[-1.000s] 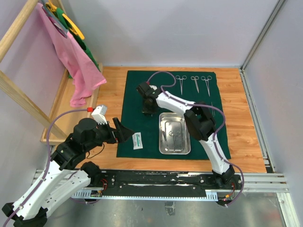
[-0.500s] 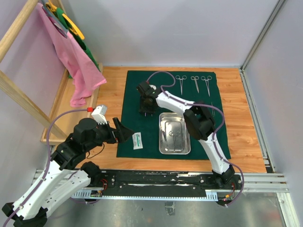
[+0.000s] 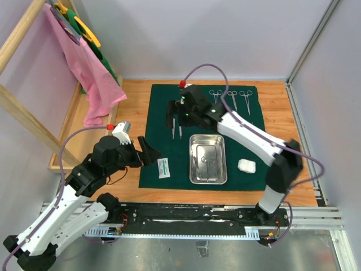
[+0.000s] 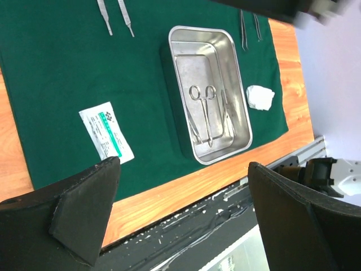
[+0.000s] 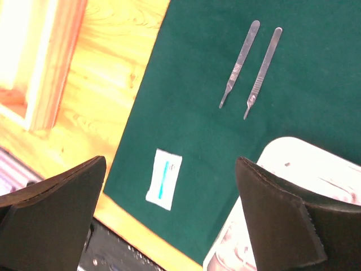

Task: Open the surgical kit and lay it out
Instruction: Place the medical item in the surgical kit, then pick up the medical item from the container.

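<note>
The dark green cloth point(image 3: 163, 144) lies spread flat on the wooden table. On it stand the steel tray point(image 3: 208, 141) holding a scissor-like clamp and slim tools, three more clamps point(image 3: 231, 99) in a row at the far edge, two slim steel handles point(image 3: 176, 131) side by side, a white packet point(image 3: 164, 167) and a white gauze wad point(image 3: 246, 165). Tweezers point(image 4: 249, 25) lie beyond the tray. My right gripper point(image 3: 170, 114) hangs open just beyond the two handles point(image 5: 251, 65), holding nothing. My left gripper point(image 3: 149, 153) is open and empty beside the packet point(image 4: 106, 132), at the cloth's left edge.
A wooden rack point(image 3: 22, 118) with a pink cloth point(image 3: 90, 73) and green cloths stands at the left, with its low wooden shelf point(image 3: 70, 130) beside the kit. A metal rail point(image 3: 225, 213) runs along the near edge. Grey walls close the back and right.
My right gripper opened and lifted off the cloth; two steel handles now show where it was. Its arm swung out over the far right, uncovering the gauze. The left gripper barely moved.
</note>
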